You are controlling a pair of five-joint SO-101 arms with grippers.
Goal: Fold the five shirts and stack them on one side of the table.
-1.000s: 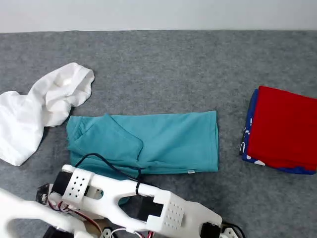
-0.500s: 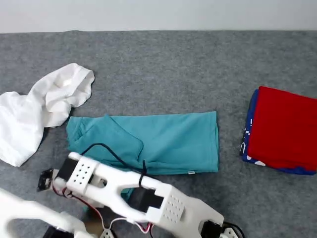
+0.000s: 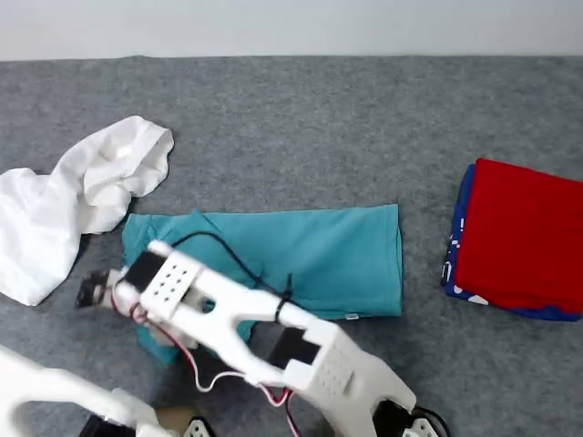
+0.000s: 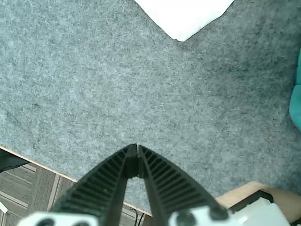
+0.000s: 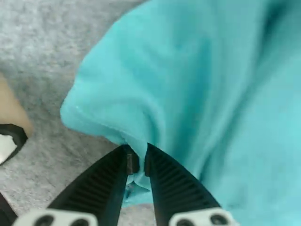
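- Looking down from the high view: the teal shirt [image 3: 328, 259] lies flat at the middle of the table [image 3: 301, 118], its long axis running side to side. My right arm [image 3: 228, 309] reaches across its near edge to its left end. The white shirt [image 3: 64, 205] sits crumpled beyond that end, and the red shirt [image 3: 524, 232] rests folded on the blue shirt [image 3: 463, 205] at the right side.
- Left wrist view: my left gripper [image 4: 138, 155] hangs over bare table with its jaws pressed together on nothing. It sits between a corner of the white shirt [image 4: 183, 14] and the teal edge [image 4: 296, 103], touching neither.
- Right wrist view: my right gripper [image 5: 136, 157] has its jaws clenched on a bunched fold at the teal shirt's [image 5: 197, 84] edge. The rest of the cloth spreads away from the tips.
- Judgement: the next move turns on the long axis. The pinched flap at the near edge would travel across it onto the shirt, and my right arm already has the hold.
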